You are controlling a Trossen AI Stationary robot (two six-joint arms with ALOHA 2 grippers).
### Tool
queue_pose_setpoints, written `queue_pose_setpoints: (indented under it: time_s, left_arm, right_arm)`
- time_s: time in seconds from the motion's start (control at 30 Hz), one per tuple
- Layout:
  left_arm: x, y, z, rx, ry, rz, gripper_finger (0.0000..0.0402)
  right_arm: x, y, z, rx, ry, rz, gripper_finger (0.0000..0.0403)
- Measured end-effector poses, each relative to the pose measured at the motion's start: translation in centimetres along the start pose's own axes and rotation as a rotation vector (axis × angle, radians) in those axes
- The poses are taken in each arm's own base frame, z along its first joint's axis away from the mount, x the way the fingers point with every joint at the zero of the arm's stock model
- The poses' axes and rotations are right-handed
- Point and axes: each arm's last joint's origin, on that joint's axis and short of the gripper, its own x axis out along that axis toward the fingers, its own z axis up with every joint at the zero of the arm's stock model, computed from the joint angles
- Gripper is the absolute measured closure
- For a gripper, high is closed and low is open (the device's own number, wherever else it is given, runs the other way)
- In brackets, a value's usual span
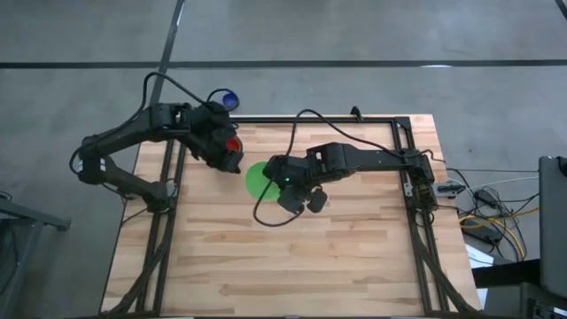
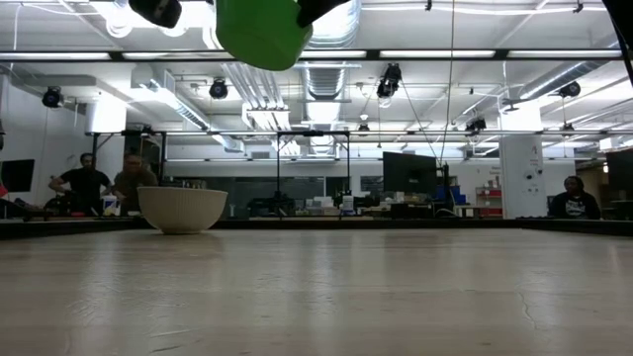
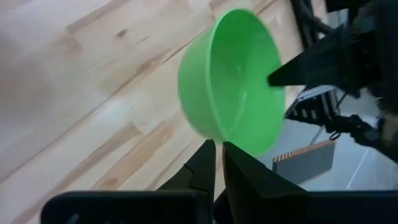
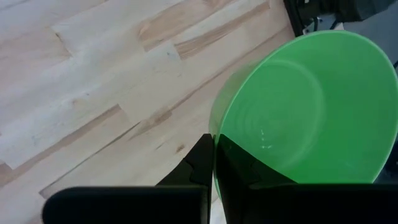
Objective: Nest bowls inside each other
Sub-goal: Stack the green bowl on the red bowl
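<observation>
A bright green bowl (image 1: 257, 180) hangs high over the table's middle, with my right gripper (image 4: 214, 149) shut on it. It also shows at the top of the low view as the green bowl (image 2: 259, 30). A whitish bowl (image 2: 182, 209) stands on its base on the table, upright. My left gripper (image 3: 218, 155) hovers just left of the green bowl, its fingers nearly together with nothing between them. A red patch (image 1: 233, 144) shows beside the left gripper; what it is I cannot tell. My right gripper pinches the green bowl's rim (image 4: 219, 138), one finger inside (image 3: 292, 68) the bowl and one outside its wall. The fingers slant down at it from the table's right side. The bowl is lifted clear of the table and tilted, its opening facing up and to the right.
Bare wooden tabletop (image 1: 301, 257) lies toward the near edge. Dark frame rails (image 1: 403, 133) run along the far and side edges. A small blue thing (image 1: 229, 97) sits beyond the far edge. People (image 2: 87, 183) are in the room behind the table.
</observation>
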Motion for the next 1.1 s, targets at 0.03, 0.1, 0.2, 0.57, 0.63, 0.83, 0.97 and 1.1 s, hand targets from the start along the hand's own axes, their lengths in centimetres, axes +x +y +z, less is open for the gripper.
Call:
queue_pose_setpoints:
  time_s: [0.03,0.1,0.2,0.57,0.63,0.83,0.97,1.1]
  left_arm:
    - [-0.1,-0.2,0.0,-0.004,-0.005,-0.007,0.0369]
    - [-0.3,-0.4,0.1,-0.013,-0.009,-0.013,0.0372]
    - [-0.2,-0.7,0.5,-0.025,-0.009,-0.014,0.0376]
    - [2.7,-1.6,1.7,-0.037,0.118,0.001,0.0377]
    - [2.8,-1.6,1.7,-0.048,0.136,0.024,0.0378]
    - [2.3,-1.6,1.6,-0.057,0.131,0.074,0.0383]
    - [1.5,-1.9,1.6,-0.05,0.102,0.07,0.0383]
    - [1.0,-1.5,1.2,-0.065,0.103,0.137,0.0383]
  right_arm:
    - [0.0,0.0,0.0,-0.012,0.0,0.0,0.0394]
    - [0.0,0.0,0.0,-0.026,-0.001,-0.001,0.0394]
    - [0.0,0.0,0.0,-0.026,-0.001,-0.001,0.0394]
    - [0.0,-0.1,0.1,-0.025,-0.006,-0.007,0.0394]
    - [0.0,-0.1,0.1,-0.025,-0.007,-0.007,0.0394]
    - [0.0,-0.1,0.0,-0.024,-0.007,-0.008,0.0394]
    - [0.0,-0.1,0.0,-0.025,-0.007,-0.007,0.0394]
    - [0.0,-0.1,0.0,-0.029,-0.006,-0.006,0.0394]
